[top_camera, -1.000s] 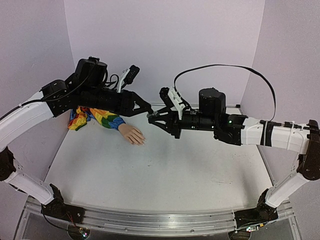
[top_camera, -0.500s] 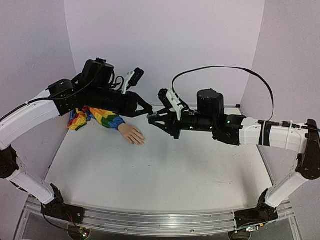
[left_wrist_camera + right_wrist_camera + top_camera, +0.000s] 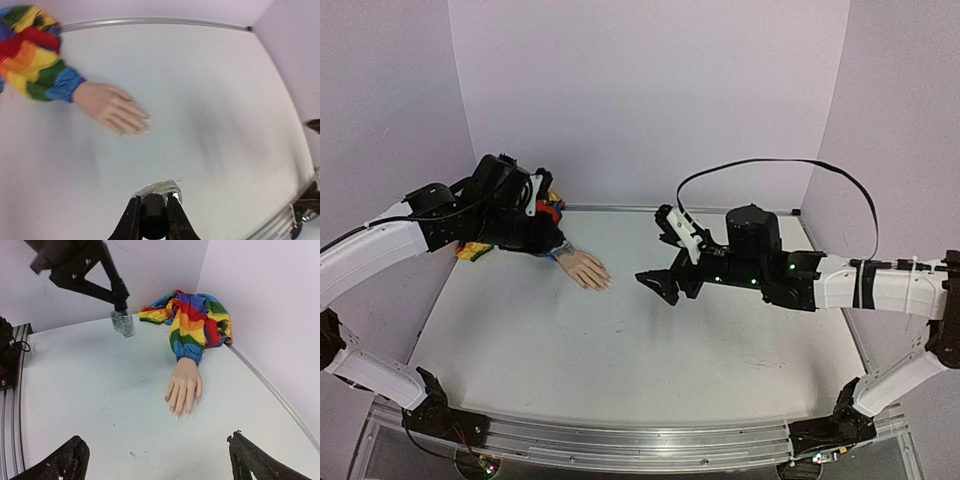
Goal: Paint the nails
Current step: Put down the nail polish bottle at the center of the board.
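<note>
Squeezing a small see-through bottle [image 3: 159, 189] with a dark top between the black fingers of the left gripper [image 3: 153, 210], jaws pulled together on that top. Hanging the bottle down from the left gripper, up over the flat white table [image 3: 210, 100]. Spreading the right gripper [image 3: 155, 440] wide, black fingers [image 3: 65, 462] far apart, gripping nothing. Finding the small pale peach plastic fake hand [image 3: 184, 385] lying palm down on the table, out in front of the right gripper and in line with the gap in its open jaws, well apart from it. Pointing the tiny nails [image 3: 176, 415] at the fingertips toward the right gripper; looking too small for telling any paint on them. Seeing the same hand ahead of the left gripper and off to the left in its wrist view, well apart from the bottle. Wearing a soft rainbow-striped cloth sleeve [image 3: 192, 320] past the wrist, bunching up farther from the right gripper than the hand, near the pale purple wall [image 3: 250, 300].
</note>
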You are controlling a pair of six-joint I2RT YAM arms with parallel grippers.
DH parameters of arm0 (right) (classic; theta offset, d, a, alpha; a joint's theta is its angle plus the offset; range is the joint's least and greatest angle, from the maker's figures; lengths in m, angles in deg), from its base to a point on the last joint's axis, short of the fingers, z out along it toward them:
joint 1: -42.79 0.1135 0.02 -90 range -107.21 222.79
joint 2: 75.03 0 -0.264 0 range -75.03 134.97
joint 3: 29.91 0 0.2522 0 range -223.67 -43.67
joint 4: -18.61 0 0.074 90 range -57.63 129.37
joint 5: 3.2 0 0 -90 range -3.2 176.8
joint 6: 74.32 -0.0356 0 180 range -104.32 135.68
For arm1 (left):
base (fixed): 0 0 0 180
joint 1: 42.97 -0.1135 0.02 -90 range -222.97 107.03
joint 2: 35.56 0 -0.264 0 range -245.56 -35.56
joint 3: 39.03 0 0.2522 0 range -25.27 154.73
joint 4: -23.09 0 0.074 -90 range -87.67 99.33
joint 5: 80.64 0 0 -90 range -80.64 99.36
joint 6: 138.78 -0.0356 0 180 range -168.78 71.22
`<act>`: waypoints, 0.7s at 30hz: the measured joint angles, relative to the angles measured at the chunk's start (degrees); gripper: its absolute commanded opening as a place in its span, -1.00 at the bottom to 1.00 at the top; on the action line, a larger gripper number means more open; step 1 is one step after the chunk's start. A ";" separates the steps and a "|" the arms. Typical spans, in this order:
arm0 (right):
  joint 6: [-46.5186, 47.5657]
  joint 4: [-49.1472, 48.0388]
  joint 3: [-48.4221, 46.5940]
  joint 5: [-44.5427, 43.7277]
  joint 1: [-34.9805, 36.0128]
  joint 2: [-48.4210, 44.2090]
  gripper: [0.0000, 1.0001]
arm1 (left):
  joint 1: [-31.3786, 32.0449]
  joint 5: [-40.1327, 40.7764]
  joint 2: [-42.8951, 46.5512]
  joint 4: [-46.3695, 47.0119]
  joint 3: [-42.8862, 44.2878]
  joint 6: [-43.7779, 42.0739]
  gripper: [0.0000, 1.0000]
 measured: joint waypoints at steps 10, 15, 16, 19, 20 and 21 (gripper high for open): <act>0.79 1.36 4.90 -9.33 -0.09 -12.15 0.97 | -8.55 12.92 1.77 4.74 -25.00 7.48 -1.00; 1.07 2.08 5.55 -11.19 -0.09 -14.69 0.97 | -10.10 14.84 -1.62 9.97 -28.74 9.66 -1.00; 1.07 2.19 5.70 -11.45 -0.09 -14.99 0.97 | -10.19 14.91 -2.82 11.21 -28.74 10.29 -1.00; 1.05 2.82 6.27 -12.00 -0.09 -15.76 0.96 | -10.23 15.23 -6.58 14.36 -28.74 11.91 -1.00; 1.05 3.02 6.40 -12.11 -0.09 -15.96 0.96 | -10.23 15.26 -7.56 14.99 -28.74 12.24 -1.00; 1.05 3.30 6.51 -12.31 -0.09 -16.20 0.96 | -10.23 15.32 -8.70 15.63 -28.74 12.72 -0.99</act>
